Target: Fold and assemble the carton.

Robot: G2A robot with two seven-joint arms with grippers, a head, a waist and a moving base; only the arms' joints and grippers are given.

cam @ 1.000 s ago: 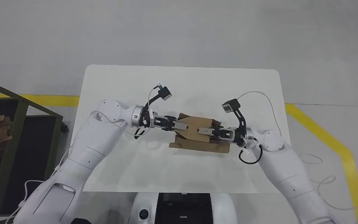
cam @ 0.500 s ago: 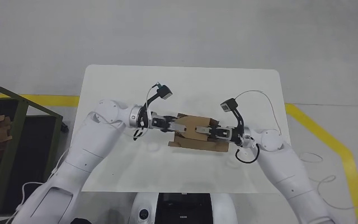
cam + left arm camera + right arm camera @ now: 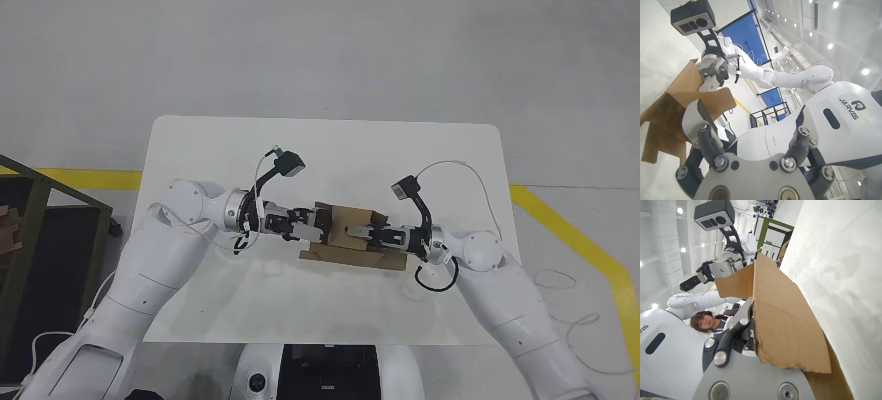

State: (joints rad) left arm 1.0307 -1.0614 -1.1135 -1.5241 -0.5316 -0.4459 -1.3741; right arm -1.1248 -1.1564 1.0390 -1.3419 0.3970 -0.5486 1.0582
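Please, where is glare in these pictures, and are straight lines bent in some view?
Top view: even light, no glare on the white table, only a faint shadow beside the brown cardboard carton. Left wrist view: round ceiling lamps flare brightly, and the table's edge looks bowed. Right wrist view: similar lamp glare.

Our arms (image 3: 150, 265) are glossy white and round-jointed; black brackets (image 3: 262, 178) carry dark cameras (image 3: 288, 162) mid-frame; a thin white cable (image 3: 450, 166) loops at right; silver screws (image 3: 720, 161) stud our left gripper (image 3: 749, 108).
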